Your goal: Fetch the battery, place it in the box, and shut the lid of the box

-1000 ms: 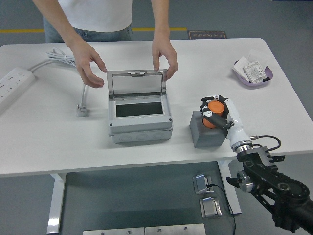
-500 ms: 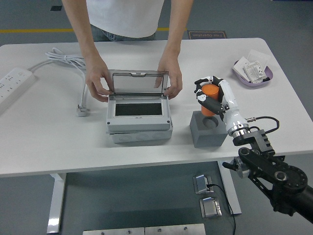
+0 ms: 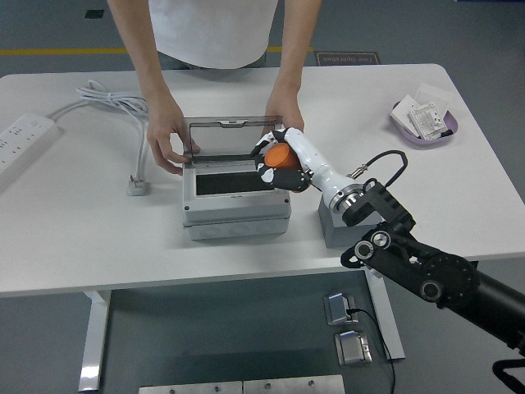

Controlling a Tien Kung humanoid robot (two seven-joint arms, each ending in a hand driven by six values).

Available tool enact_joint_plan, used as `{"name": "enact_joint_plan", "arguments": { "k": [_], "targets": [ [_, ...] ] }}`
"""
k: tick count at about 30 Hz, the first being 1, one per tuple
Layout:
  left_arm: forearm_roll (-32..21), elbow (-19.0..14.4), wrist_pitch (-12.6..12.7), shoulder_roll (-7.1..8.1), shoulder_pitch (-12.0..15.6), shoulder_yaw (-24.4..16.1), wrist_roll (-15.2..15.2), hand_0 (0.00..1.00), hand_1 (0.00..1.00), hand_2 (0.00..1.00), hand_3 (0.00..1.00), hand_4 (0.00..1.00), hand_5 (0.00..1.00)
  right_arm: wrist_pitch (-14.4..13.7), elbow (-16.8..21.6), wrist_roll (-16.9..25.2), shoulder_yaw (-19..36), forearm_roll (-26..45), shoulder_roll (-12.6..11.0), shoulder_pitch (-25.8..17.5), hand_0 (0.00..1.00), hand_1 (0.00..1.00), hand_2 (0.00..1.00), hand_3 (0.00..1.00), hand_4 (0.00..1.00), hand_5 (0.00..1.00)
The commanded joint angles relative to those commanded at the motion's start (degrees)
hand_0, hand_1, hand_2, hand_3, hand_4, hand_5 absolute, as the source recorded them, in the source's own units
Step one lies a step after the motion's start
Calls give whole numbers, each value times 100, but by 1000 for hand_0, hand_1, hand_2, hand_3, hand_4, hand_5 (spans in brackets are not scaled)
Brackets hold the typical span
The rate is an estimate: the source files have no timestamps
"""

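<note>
Holding the orange cylindrical battery (image 3: 278, 155) in my right hand (image 3: 279, 161), I have my mostly black fingers curled tightly around it, so only its orange upper end shows between them. Its long axis looks tilted, leaning up and away from my palm toward the far left (how steeply I cannot tell, since my fingers cover most of it).

Directly beneath and slightly to the left of my hand lies the dark rectangular opening of the grey plastic box (image 3: 236, 207); my hand sits over that opening's right end, at the box's right rim. That is the relation the coming move turns on: the battery must go down and a little leftward to clear the rim and drop inside. Just beyond my hand stands the box's clear hinged lid (image 3: 225, 136), raised upright, held at each end by a person's two hands (image 3: 169, 136); the one on my side is almost touching my fingers, so I judge there is little room to spare.

Behind my wrist, toward me, sits the grey block holder (image 3: 337, 225), partly hidden by my forearm.

Counting: one battery, one box, one lid, one holder, two human hands, and only one of my own hands visible; my left arm is out of sight. Closing the lid is not yet done.
</note>
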Motion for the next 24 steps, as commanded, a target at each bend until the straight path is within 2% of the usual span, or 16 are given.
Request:
{"name": "enact_joint_plan", "arguments": {
  "k": [4,9,17,24],
  "targets": [
    [80,0,-5,12,-3,-71,28,732,761,706,680,572,334,94,-248,-446,-305,-442,201,370,105,223,263,251,2,2],
    [176,-1,-10,29,-16,-142,57,733,761,705,680,572,335,144,-557,-628,-618,-530,367,751,106,223,264,251,2,2],
    [348,-3,-19,46,-58,-248,100,733,761,706,680,573,336,49,-1110,-516,-1085,-372,651,1147,107,224,265,252,2,2],
    [446,-6,-25,42,-87,-285,117,733,761,705,681,573,336,-97,-1590,-287,-1352,-281,817,1275,109,224,264,257,2,2]
  ]
}}
